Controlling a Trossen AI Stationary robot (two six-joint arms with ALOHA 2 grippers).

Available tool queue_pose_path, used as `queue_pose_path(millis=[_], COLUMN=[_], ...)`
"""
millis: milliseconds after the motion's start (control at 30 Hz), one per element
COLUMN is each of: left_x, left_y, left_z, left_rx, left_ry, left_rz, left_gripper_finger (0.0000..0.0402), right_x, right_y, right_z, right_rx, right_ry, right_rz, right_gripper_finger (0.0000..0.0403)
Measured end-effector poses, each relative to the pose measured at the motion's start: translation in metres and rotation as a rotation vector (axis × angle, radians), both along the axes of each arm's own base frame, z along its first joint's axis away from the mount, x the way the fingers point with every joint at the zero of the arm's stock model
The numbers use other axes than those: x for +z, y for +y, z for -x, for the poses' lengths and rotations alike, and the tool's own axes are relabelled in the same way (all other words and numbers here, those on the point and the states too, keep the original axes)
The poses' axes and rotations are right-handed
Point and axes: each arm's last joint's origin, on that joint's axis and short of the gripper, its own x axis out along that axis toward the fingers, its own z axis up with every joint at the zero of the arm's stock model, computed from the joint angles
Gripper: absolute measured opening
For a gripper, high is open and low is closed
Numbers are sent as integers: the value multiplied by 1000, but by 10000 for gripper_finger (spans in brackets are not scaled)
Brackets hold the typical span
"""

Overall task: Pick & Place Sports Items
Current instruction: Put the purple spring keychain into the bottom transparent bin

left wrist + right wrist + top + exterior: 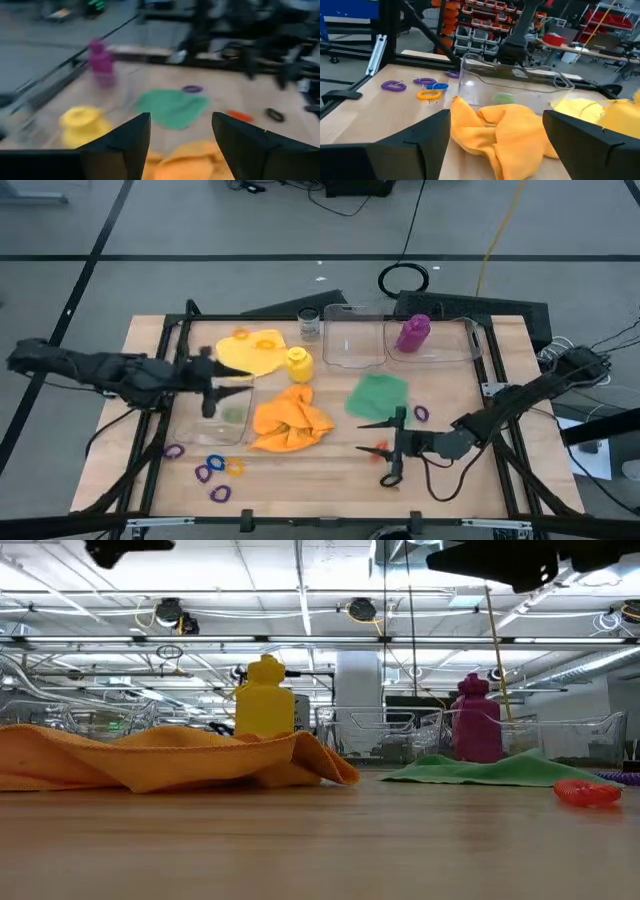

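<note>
Left claw point(212, 380): jaws apart, nothing between them — it hangs above the clear box point(222, 412) at the worktop's left, with a green item lying inside that box. Its wrist view shows both fingers point(131, 135) spread with open air between.

Right claw point(393, 448): jaws wide, empty — held low over the worktop point(330, 480) at front right, pointing left toward the orange cloth point(290, 420). An orange ring point(379, 447) lies just beside it.

Outward from the claws:
- Orange cloth crumpled at centre; yellow bottle point(298, 363) upright just behind it, next to the yellow cloth point(250, 352), which carries an orange ring.
- Green cloth point(377, 395) flat, right of centre; a purple ring point(421, 413) beside it.
- Purple bottle point(413, 333) inside the rear clear box point(455, 345).
- Small glass jar point(308, 324) at rear centre.
- Rings point(212, 472) — purple, blue, orange — scattered at front left.
</note>
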Motion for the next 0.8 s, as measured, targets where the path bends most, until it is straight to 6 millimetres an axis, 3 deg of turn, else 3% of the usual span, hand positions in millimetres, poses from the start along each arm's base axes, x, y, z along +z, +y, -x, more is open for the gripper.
queue_pose_path(millis=[367,500,800], left_x=[-80,-106,-134], left_y=[-26,-36,-70], left_z=[-59,-80,-124], left_rx=[-262,-329,-437], left_ry=[-234,-233,-182], left_rz=[-18,10,29], left_gripper_finger=[182,182,182], right_x=[10,6,-19], right_y=[-21,-27,-44], right_z=[28,39,63], right_rx=[-31,10,-146], right_ry=[193,313,627], right_rz=[-35,-88,-160], right_gripper_finger=[238,238,238])
